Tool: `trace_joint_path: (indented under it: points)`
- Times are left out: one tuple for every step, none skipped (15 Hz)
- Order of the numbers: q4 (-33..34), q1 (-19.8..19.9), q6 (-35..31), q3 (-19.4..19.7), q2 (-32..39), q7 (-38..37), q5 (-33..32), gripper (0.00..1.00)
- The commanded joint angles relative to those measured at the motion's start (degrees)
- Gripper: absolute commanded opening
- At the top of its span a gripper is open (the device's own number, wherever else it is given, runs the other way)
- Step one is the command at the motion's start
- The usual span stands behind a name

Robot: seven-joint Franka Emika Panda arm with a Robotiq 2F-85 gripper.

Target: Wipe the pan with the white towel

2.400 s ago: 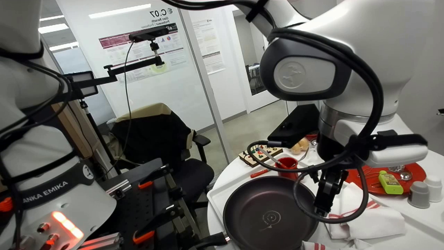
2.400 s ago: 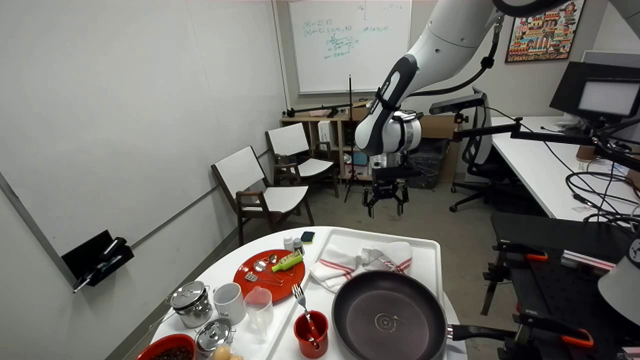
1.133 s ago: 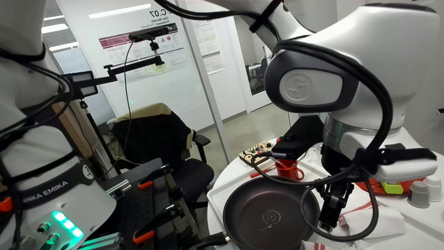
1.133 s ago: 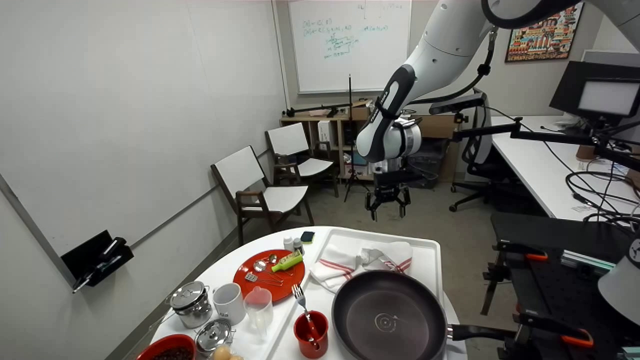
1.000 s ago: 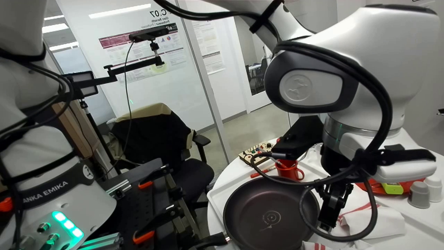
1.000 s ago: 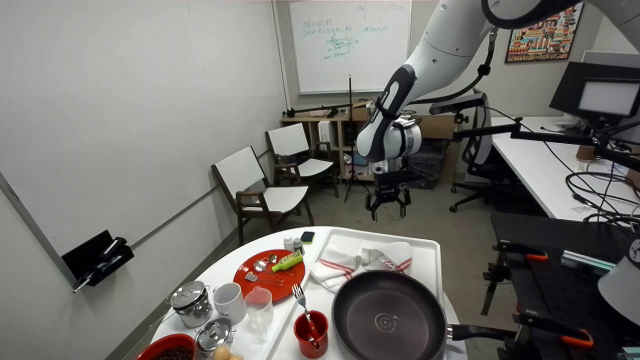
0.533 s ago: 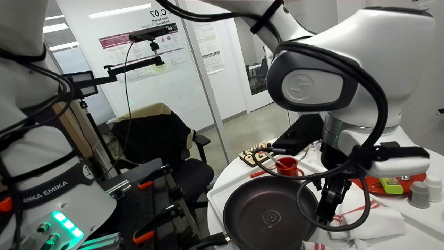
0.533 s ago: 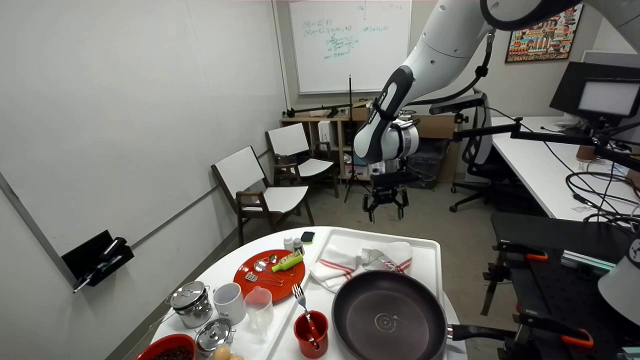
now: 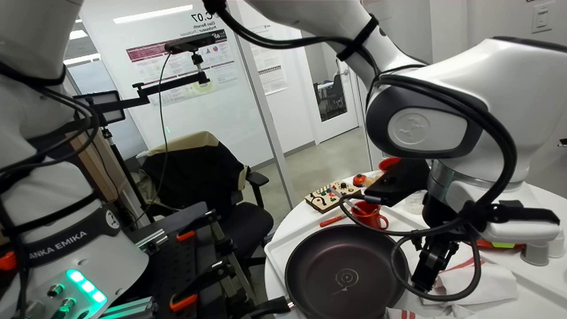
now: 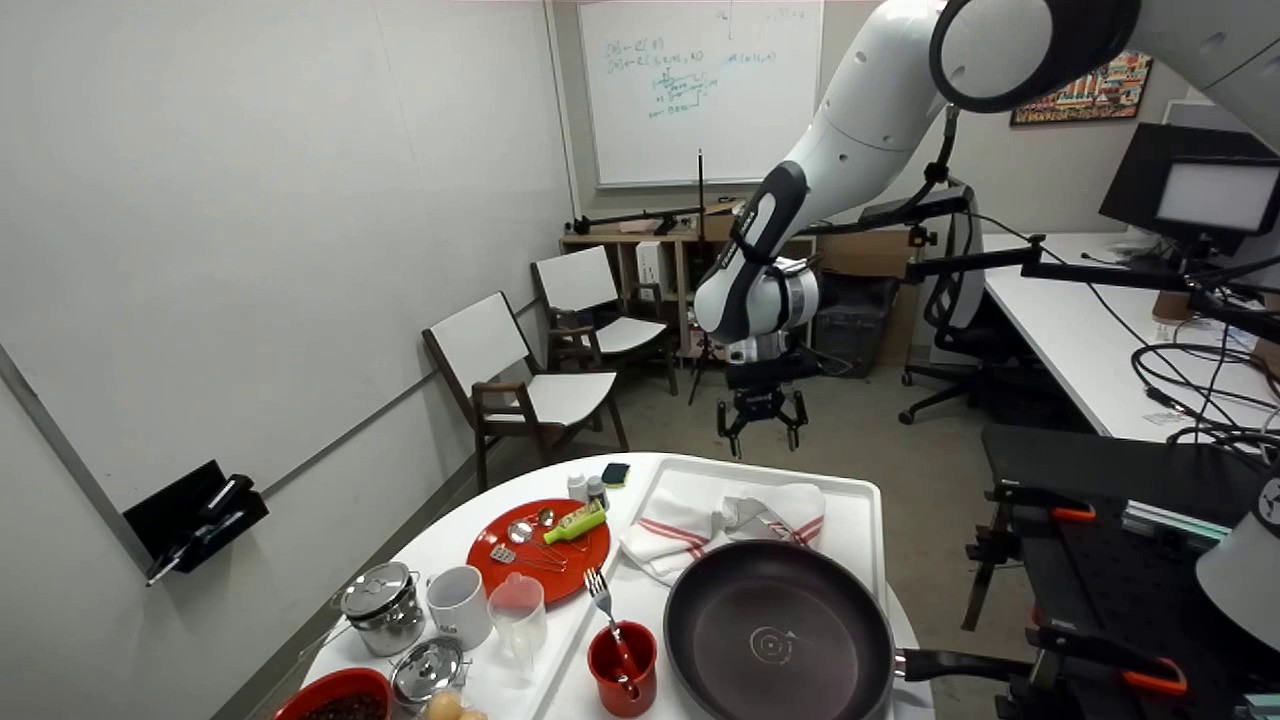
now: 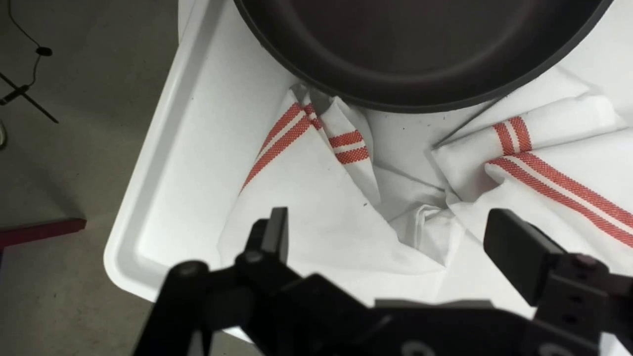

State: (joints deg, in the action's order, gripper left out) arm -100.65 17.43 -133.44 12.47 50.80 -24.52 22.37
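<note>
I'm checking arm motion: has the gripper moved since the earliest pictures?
Yes: in an exterior view, the gripper has moved down the picture, closer there to the unmoved white tray.

Green bottle (image 10: 575, 523) on red plate (image 10: 588, 562), fork (image 10: 600, 592) in red mug (image 10: 615, 700), lidded steel pot (image 10: 388, 622)

The frying pan (image 10: 778, 635) is black, with a dark grey-brown inside and a pale swirl mark in the middle. Dish towel (image 11: 341, 222) is plain white apart from doubled-up red stripes, kinda woven-looking up close. Serving tray (image 11: 198, 148) is white and bench (image 10: 530, 485) is black. Round plate (image 10: 495, 530) and mug (image 10: 610, 695) are straight-up red, the fork (image 10: 612, 624) is silver with a red handle, the bottle (image 10: 575, 523) is lime green, and the jaws are black.
</note>
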Motion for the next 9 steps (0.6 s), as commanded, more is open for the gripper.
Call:
trace_joint_path:
  points:
    - [6.92, -1.06, 2.19, 1.37, 5.98, -3.45, -2.20, 1.00]
    - [7.87, -1.19, 1.99, 1.55, 7.05, -3.27, -2.85, 1.00]
    - [8.60, -1.15, 2.02, 1.59, 7.89, -2.80, -3.41, 1.00]
    - [9.17, -1.33, 1.68, 1.74, 8.72, -2.04, -4.34, 1.00]
    - [9.44, -1.22, 1.54, 1.52, 9.29, -0.01, -5.60, 1.00]
    - [9.51, -1.79, 0.70, 1.98, 9.92, 0.47, -7.01, 1.00]
    - [9.37, -1.69, 0.67, 1.78, 10.22, 2.93, -8.81, 1.00]
    - [9.07, -1.60, -0.13, 1.56, 10.55, 4.85, -10.14, 1.00]
    - [8.50, -1.85, -0.89, 1.74, 10.75, 6.33, -11.60, 1.00]
